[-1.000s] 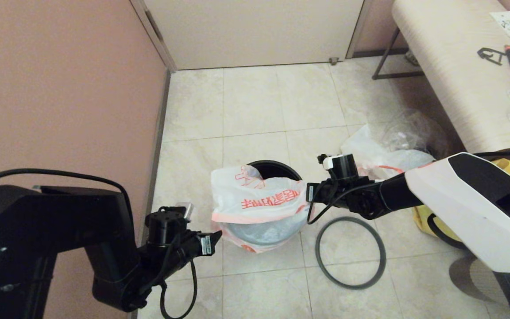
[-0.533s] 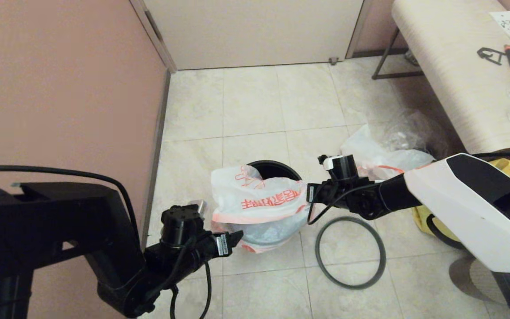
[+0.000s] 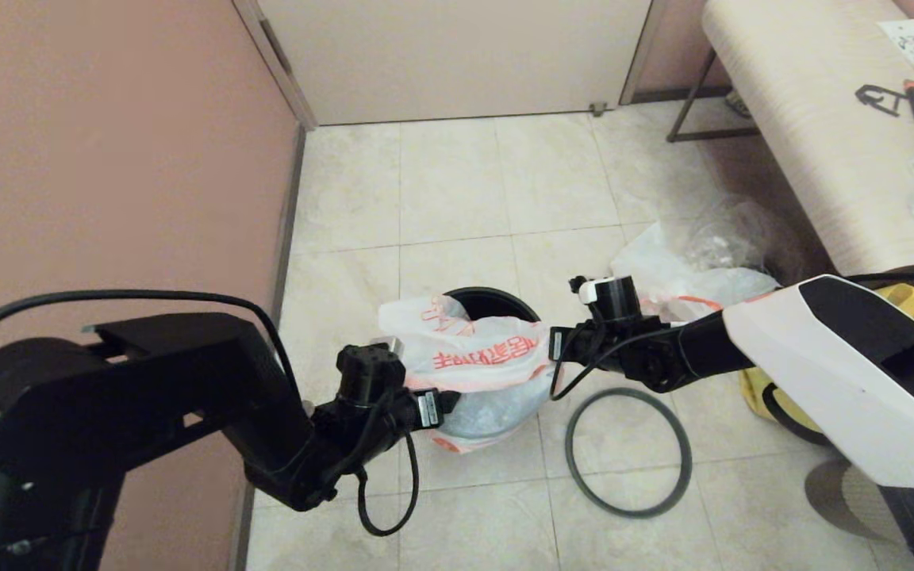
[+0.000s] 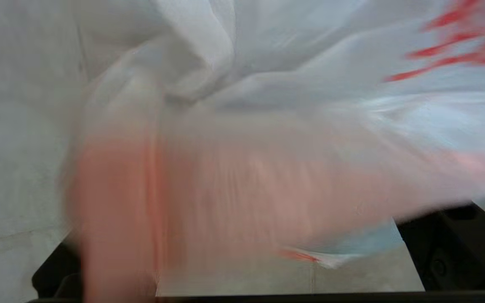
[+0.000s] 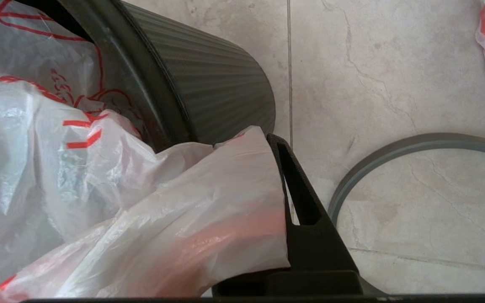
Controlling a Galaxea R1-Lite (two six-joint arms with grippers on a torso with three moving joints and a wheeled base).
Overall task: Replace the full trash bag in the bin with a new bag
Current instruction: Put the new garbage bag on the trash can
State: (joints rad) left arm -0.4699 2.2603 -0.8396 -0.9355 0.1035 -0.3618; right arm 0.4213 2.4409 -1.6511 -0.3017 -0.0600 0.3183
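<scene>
Over the bin [image 3: 497,300], right pincer [image 3: 554,347] pinches the new bag [image 3: 473,357]; left pincer [image 3: 445,404], grip unclear, presses its hem. Thin film may tear or slip off.

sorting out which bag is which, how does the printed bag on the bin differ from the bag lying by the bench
The new bag hangs draped over the bin; the full trash bag lies on the floor. The new bag bears red lettering and looks limp; the full trash bag bulges, with no print showing. Both are white with pink-orange edging.
</scene>
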